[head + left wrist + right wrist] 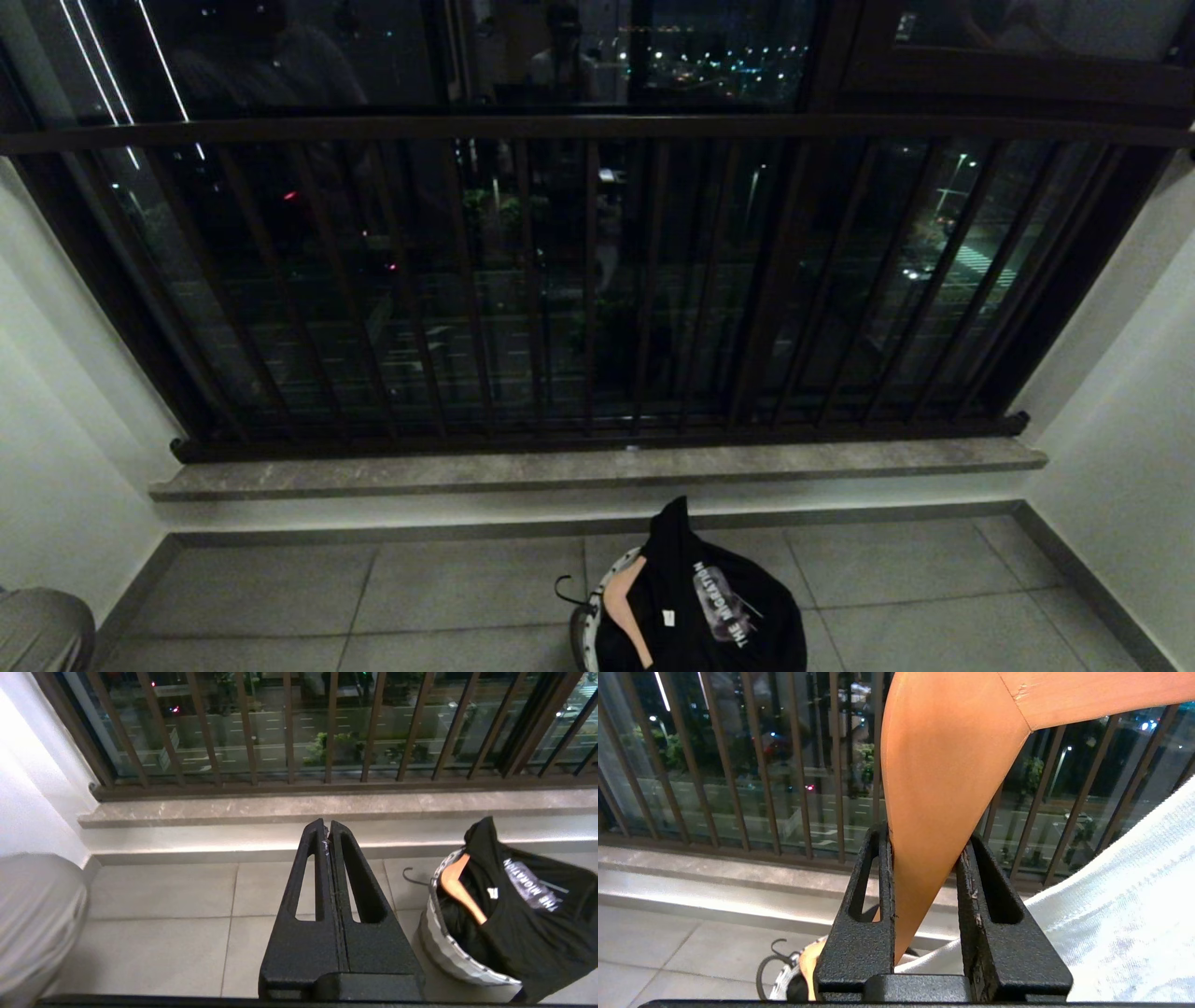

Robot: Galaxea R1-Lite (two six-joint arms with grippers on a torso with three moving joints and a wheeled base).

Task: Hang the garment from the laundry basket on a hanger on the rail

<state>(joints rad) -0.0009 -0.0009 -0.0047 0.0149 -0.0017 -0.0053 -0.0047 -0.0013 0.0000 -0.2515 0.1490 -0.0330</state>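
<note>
Gripping a wooden hanger with white garment, the right claw is sitting over the laundry basket; left claw is closed, basket lying to its right on the floor.

We see a smooth, satin-finished wooden hanger between the rough, matt black jaws of the right gripper, beside knitted white cloth. The black garment is soft matt cloth. The floor tiles are matt; the sill is speckled stone.
</note>
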